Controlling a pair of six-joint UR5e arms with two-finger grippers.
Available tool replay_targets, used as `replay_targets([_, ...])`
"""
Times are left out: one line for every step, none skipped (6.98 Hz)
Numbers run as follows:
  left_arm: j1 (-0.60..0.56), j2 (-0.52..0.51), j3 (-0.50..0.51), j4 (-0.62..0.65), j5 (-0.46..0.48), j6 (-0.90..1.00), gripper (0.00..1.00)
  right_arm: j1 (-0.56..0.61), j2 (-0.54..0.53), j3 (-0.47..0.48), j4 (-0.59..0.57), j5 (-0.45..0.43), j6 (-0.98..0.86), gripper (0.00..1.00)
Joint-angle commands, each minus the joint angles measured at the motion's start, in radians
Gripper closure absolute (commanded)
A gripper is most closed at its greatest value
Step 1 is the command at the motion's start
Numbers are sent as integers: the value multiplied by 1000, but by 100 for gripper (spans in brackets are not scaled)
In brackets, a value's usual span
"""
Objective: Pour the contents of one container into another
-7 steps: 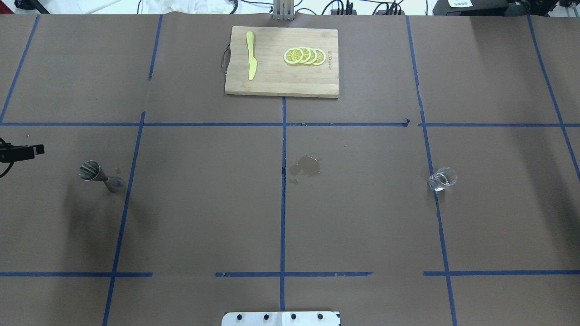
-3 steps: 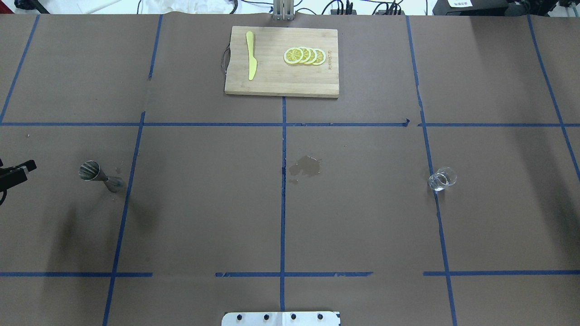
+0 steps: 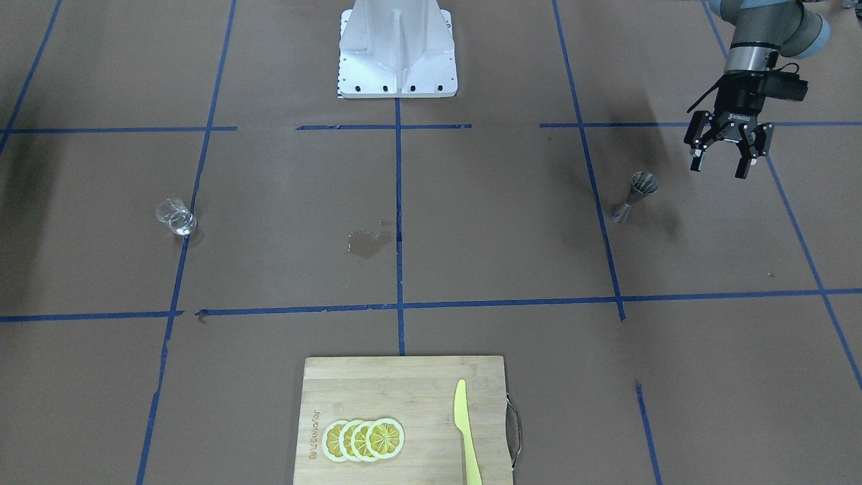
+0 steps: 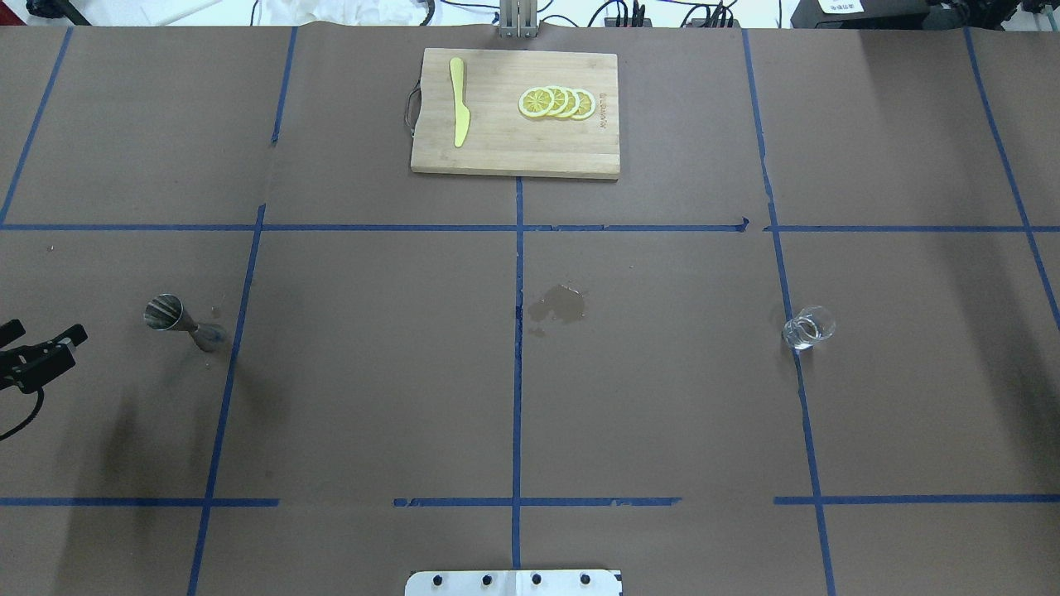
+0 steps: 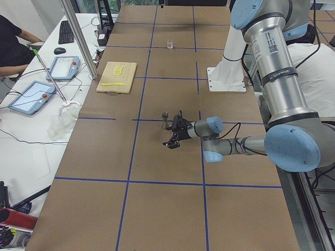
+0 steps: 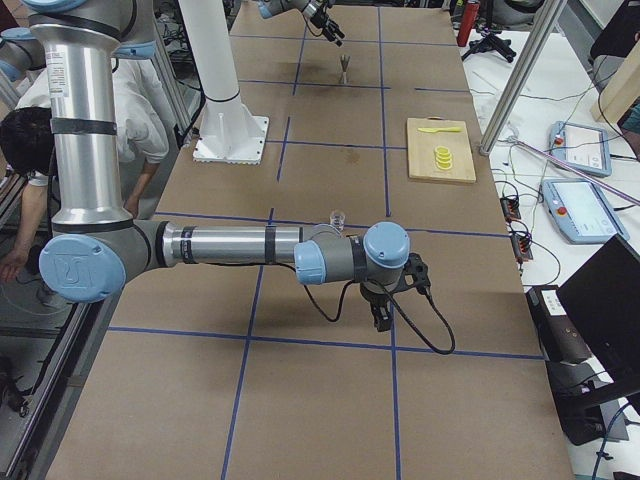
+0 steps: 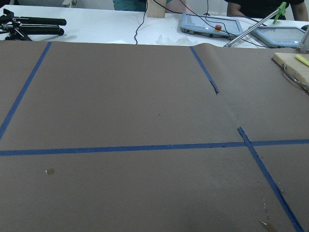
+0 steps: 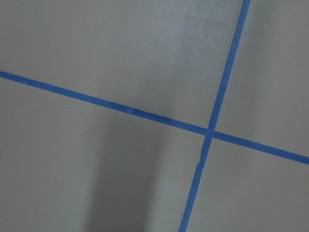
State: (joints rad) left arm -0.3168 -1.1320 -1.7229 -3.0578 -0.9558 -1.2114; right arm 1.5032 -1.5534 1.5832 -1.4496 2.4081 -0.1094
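Note:
The steel hourglass jigger (image 4: pixel 178 321) stands upright on the brown paper at the left, also seen in the front view (image 3: pixel 633 195). My left gripper (image 3: pixel 718 168) hangs open and empty above the table, a short way outboard of the jigger and apart from it; only its tip (image 4: pixel 41 352) shows at the overhead view's left edge. The small clear glass cup (image 4: pixel 808 327) stands upright far to the right (image 3: pixel 175 217). My right gripper (image 6: pixel 380 320) shows only in the exterior right view and at the top edge of the exterior left view, near the table's end beyond the cup; I cannot tell whether it is open.
A wet stain (image 4: pixel 559 305) marks the paper at the centre. At the far side lies a wooden cutting board (image 4: pixel 513 157) with lemon slices (image 4: pixel 556 103) and a yellow knife (image 4: pixel 458 101). The robot's white base (image 3: pixel 397 47) stands at mid-table on the near side.
My left gripper has slid along the left edge of the overhead view toward the robot's side and turned a little. Jigger and cup have not moved.

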Motion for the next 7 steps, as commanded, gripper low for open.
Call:
replay_targets([202, 1, 0, 4, 226, -86, 6, 0, -1, 1, 0, 2, -1, 0])
replay_targets([272, 1, 0, 5, 312, -89, 5, 0, -1, 3, -2, 2, -1, 0])
replay_targets([328, 0, 5, 8, 386, -89, 2, 0, -1, 0, 0, 2, -1, 0])
replay_targets([369, -2, 8, 45, 457, -89, 2, 0, -1, -2, 0, 8, -1, 0])
replay_targets([389, -14, 6, 139, 500, -89, 2, 0, -1, 0, 0, 17, -3, 0])
replay_targets([396, -43, 6, 155, 505, -89, 2, 0, -2, 4, 0, 23, -1, 0])
replay_targets([400, -76, 11, 178, 543, -88, 2, 0, -2, 4, 0, 23, -1, 0])
